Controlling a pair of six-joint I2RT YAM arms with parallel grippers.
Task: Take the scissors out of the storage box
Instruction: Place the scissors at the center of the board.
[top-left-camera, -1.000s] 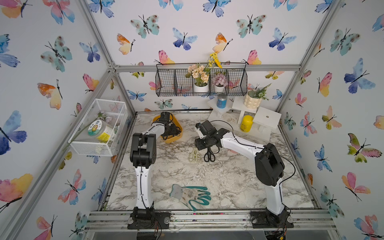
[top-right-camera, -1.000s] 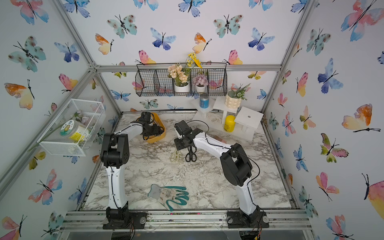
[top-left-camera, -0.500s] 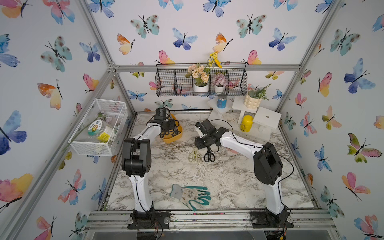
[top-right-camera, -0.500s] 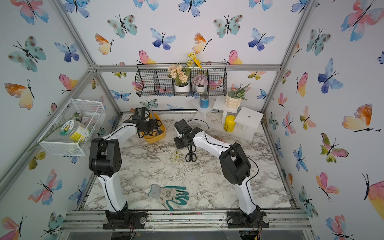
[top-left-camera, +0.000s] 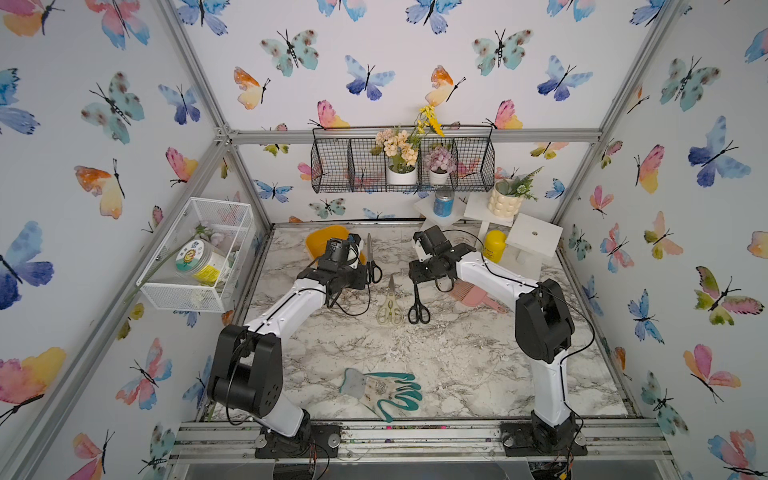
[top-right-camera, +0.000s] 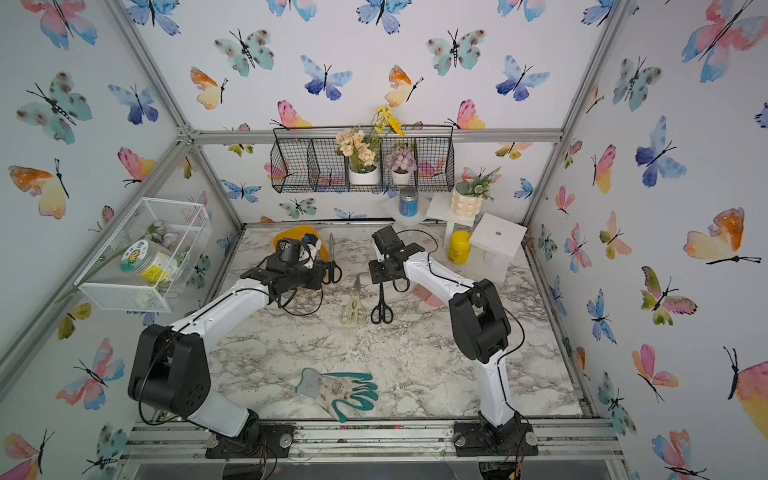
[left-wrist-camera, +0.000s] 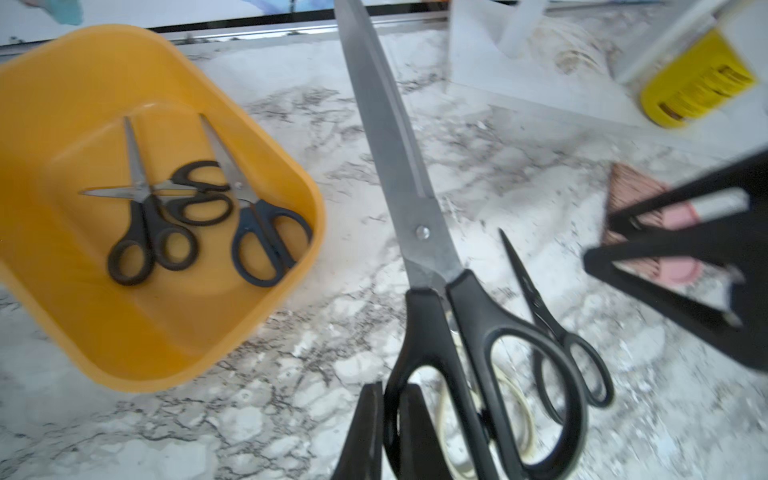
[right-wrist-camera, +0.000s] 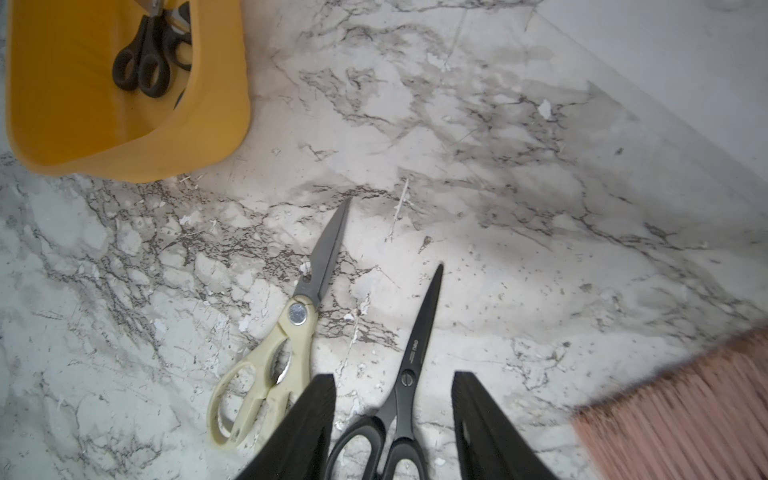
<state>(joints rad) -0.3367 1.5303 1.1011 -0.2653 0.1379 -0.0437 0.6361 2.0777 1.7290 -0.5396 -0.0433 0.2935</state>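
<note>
The yellow storage box (left-wrist-camera: 95, 332) stands at the back left of the table (top-left-camera: 324, 239). Inside it lie three small scissors: two black-handled (left-wrist-camera: 141, 232) and one dark blue (left-wrist-camera: 266, 245). My left gripper (left-wrist-camera: 392, 388) is shut on a handle loop of a large black-handled pair of scissors (left-wrist-camera: 399, 166), held just right of the box (top-left-camera: 370, 257) with the blades pointing to the back wall. Cream shears (top-left-camera: 390, 305) and an all-black pair (right-wrist-camera: 411, 365) lie side by side on the marble. My right gripper (right-wrist-camera: 392, 380) stands open over the black pair's handles, holding nothing.
A pink comb-like brush (top-left-camera: 473, 297) lies right of the right gripper. A glove (top-left-camera: 382, 390) lies near the front edge. A yellow bottle (top-left-camera: 494, 247) and white stands (top-left-camera: 534, 237) fill the back right. A white mesh basket (top-left-camera: 199, 253) hangs left, a black wire basket (top-left-camera: 403, 166) on the back wall.
My left gripper has come out of the yellow box and moved right and forward, carrying the large black-handled scissors. The right arm has moved only a little.
</note>
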